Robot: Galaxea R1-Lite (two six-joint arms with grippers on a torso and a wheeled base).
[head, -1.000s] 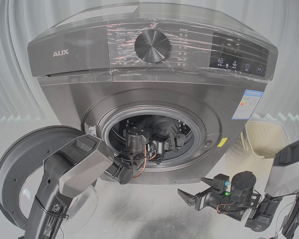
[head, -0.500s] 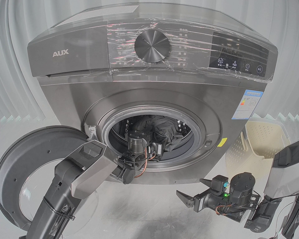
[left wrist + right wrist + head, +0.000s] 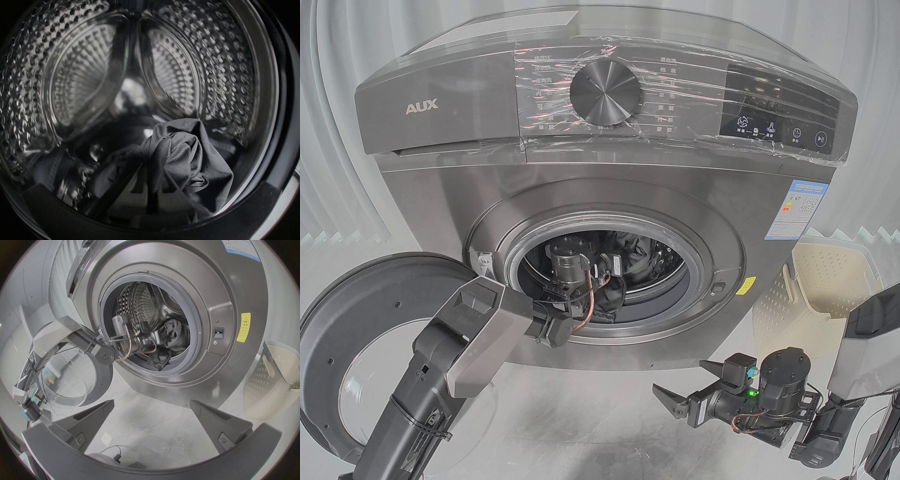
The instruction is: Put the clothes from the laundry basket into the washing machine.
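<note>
The grey washing machine [image 3: 600, 187] stands with its drum [image 3: 93, 68] open. My left gripper [image 3: 615, 267] is inside the drum mouth, shut on a dark grey garment [image 3: 184, 162] that bunches at its tips and hangs down over the drum's lower lip [image 3: 159, 358]. More dark cloth [image 3: 640, 253] lies behind it in the drum. My right gripper [image 3: 680, 376] hovers low over the floor in front of the machine, to the right of the opening, open with nothing between its fingers [image 3: 218, 424]. The cream laundry basket [image 3: 781, 300] sits to the right of the machine; its visible inside shows no clothes.
The round door [image 3: 356, 325] is swung fully open to the left of the machine, beside my left arm. Pale floor [image 3: 600, 412] lies free in front of the machine. Curtains hang behind.
My left gripper has pushed up and farther into the drum, then closed on the dark garment. The right arm has barely shifted.
</note>
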